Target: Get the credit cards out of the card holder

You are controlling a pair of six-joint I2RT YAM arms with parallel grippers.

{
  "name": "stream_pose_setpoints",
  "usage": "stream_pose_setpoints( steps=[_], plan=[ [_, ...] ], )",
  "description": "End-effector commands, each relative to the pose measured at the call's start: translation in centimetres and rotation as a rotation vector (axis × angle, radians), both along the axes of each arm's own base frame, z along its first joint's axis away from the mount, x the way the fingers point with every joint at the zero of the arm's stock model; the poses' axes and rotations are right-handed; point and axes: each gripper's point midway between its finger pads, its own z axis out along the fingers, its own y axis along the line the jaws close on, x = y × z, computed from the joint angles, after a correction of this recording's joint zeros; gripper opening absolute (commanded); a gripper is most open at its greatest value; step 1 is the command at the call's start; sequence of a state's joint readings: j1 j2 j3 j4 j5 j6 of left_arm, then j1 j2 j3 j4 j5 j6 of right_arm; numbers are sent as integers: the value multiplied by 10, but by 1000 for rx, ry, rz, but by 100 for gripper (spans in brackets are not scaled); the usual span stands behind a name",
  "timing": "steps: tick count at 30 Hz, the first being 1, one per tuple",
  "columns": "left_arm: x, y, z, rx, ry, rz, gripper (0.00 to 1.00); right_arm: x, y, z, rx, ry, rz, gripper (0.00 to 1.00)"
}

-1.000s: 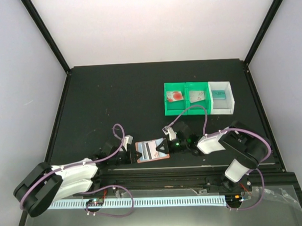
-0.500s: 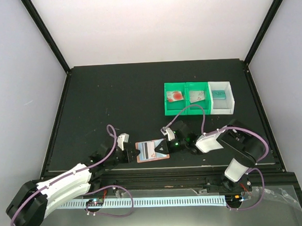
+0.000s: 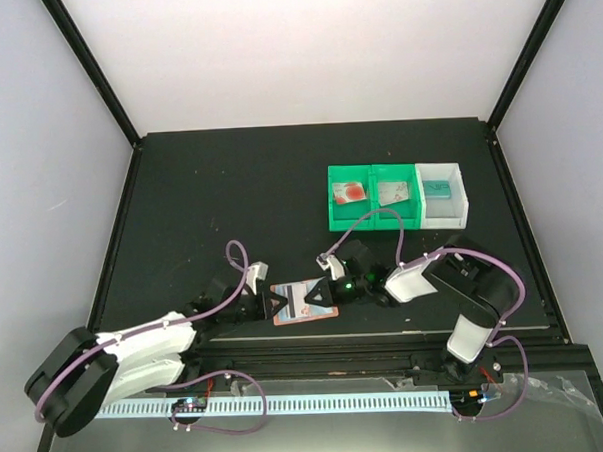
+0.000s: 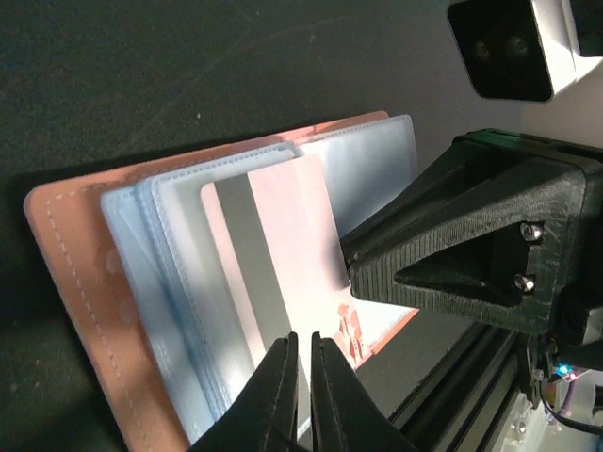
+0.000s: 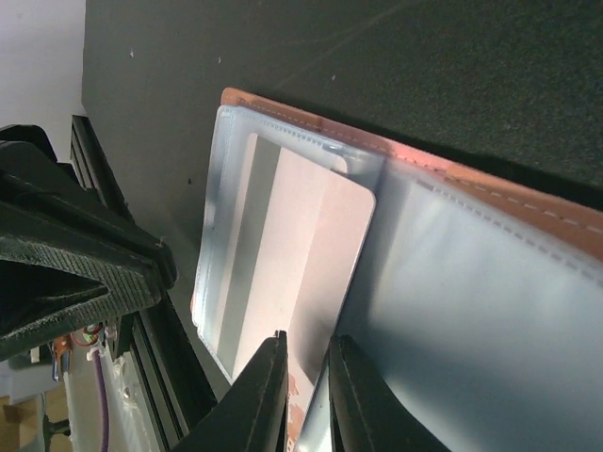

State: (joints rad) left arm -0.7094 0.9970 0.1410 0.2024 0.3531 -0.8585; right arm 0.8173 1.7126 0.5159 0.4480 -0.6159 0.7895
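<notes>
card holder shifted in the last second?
No. The card holder sits where it was, at the same offset below-left of the green bin in the top view.

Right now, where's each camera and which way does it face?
Top external: above and behind the arms, looking down on the table; both show.
Left wrist: looks along the left gripper at the card holder; right gripper opposite.
Right wrist: looks along the right gripper at the same holder.
Shared: both wrist views show the card.

2 arms: left gripper [image 3: 274, 305], right gripper [image 3: 334, 289]. 1 card holder [image 4: 66, 282]. 4 credit cards [image 4: 283, 245]: 1 in holder, 3 in bins. 2 green bins [image 3: 354, 225], 1 white bin [image 3: 462, 205].
</notes>
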Motion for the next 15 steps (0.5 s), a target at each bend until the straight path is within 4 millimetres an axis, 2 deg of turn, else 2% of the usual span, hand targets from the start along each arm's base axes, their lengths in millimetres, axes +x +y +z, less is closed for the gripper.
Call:
stream_pose_setpoints(
  steps=[1, 9, 15],
  plan=[
    [12, -18, 16, -28, -51, -40, 6, 5, 6, 3, 21, -4, 6, 16],
    [11, -10, -14, 60, 2, -22, 5, 7, 6, 0, 14, 1, -9, 15],
    [7, -5, -27, 86, 20, -15, 4, 6, 9, -3, 31, 30, 4, 17]
  ],
)
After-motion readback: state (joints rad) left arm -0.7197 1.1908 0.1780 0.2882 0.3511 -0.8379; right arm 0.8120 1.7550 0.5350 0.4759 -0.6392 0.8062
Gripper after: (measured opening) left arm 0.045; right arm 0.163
